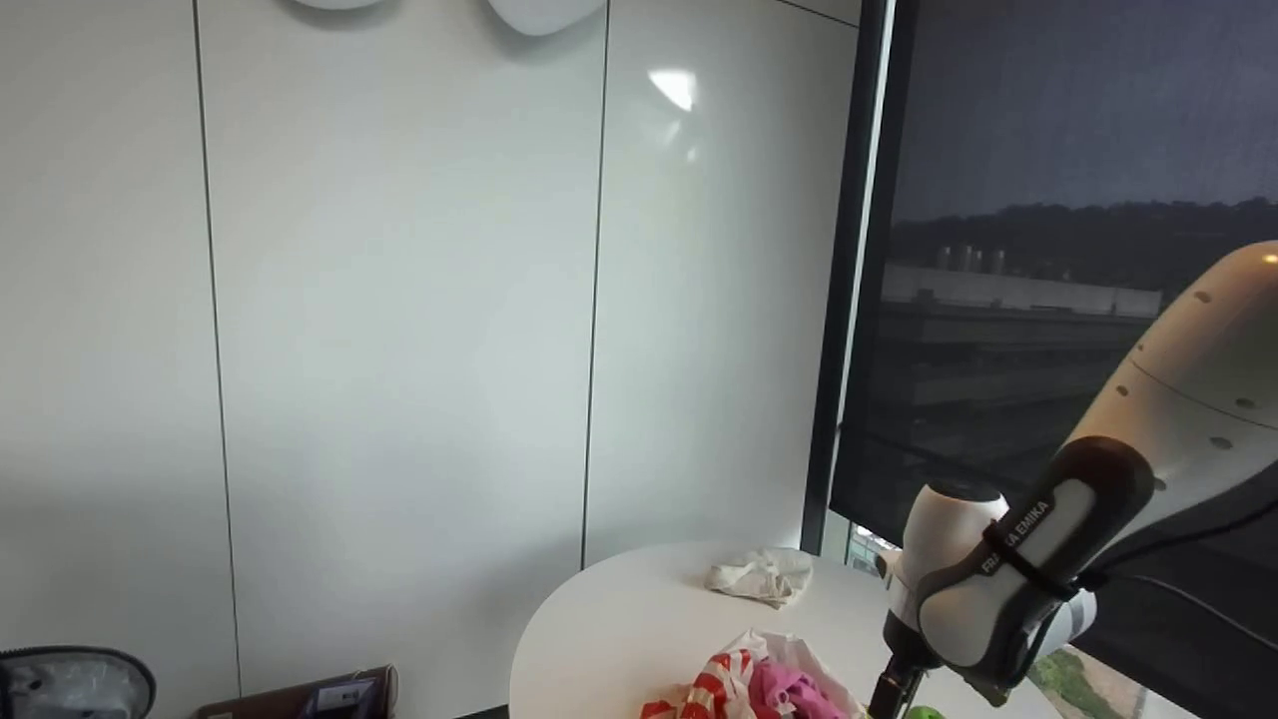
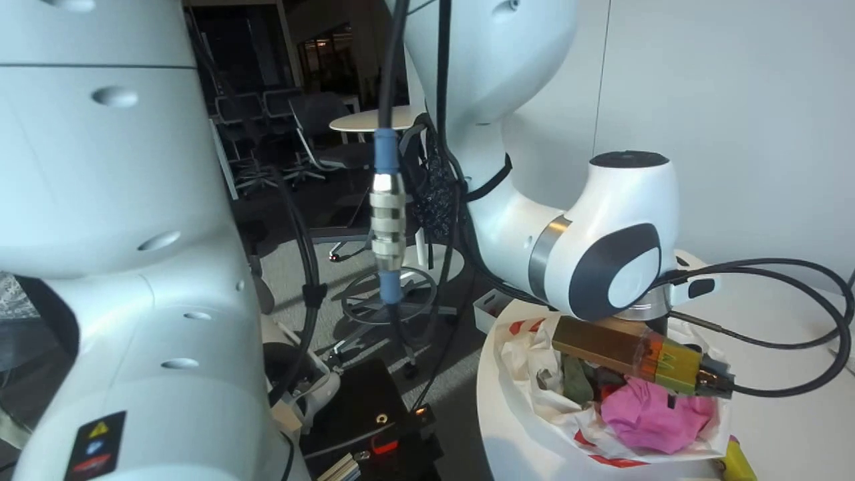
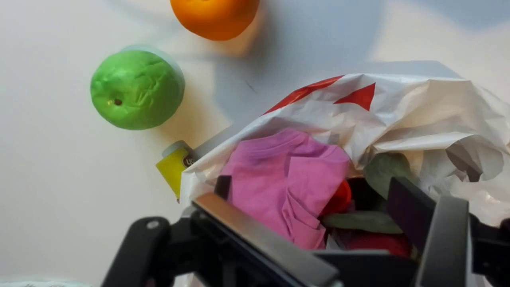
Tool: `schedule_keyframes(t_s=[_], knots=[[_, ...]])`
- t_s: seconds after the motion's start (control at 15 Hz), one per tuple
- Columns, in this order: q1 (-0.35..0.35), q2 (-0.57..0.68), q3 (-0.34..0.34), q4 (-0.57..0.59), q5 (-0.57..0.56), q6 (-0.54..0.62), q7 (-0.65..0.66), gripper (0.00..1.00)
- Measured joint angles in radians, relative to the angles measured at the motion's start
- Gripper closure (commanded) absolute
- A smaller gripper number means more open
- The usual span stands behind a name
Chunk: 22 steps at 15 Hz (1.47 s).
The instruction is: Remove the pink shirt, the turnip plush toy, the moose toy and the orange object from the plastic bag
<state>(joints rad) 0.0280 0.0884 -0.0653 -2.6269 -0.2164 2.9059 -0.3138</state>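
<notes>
The white and red plastic bag [image 3: 402,103] lies open on the white table and shows in both exterior views [image 1: 727,689] [image 2: 534,407]. The pink shirt [image 3: 271,179] is bunched inside it, also in both exterior views [image 1: 784,687] [image 2: 651,414]. My gripper [image 3: 312,185] is open above the bag, one finger over the shirt's edge, the other near green leaf-like pieces [image 3: 362,221]. Whether these belong to the turnip plush toy I cannot tell. A red rim [image 3: 338,197] and a dark red thing [image 3: 378,242] show beneath. The moose toy cannot be made out. An orange round object [image 3: 215,18] sits outside the bag.
A green apple-like object [image 3: 137,89] and a yellow object [image 3: 172,167] lie beside the bag on the table [image 3: 51,167]. A white cloth [image 1: 764,576] lies near the table's far edge. A cable loop [image 2: 835,334] hangs beside the wrist.
</notes>
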Motion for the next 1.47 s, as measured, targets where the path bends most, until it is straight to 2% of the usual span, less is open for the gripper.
schedule_keyframes(t_s=[0.27, 0.53, 0.87, 0.93, 1.0, 1.2, 1.47], knots=[[-0.004, 0.173, 0.072, 0.157, 0.047, 0.047, 0.014, 0.0], [-0.039, 0.317, 0.147, 0.276, 0.103, 0.07, 0.014, 0.0], [-0.053, 0.462, 0.141, 0.392, 0.076, 0.142, 0.012, 0.0], [-0.054, 0.482, 0.133, 0.411, 0.068, 0.145, 0.012, 0.25], [-0.056, 0.5, 0.125, 0.43, 0.062, 0.146, 0.012, 0.26], [-0.072, 0.533, 0.118, 0.459, 0.052, 0.145, 0.012, 0.49], [-0.079, 0.529, 0.119, 0.443, 0.049, 0.142, 0.013, 0.8]])
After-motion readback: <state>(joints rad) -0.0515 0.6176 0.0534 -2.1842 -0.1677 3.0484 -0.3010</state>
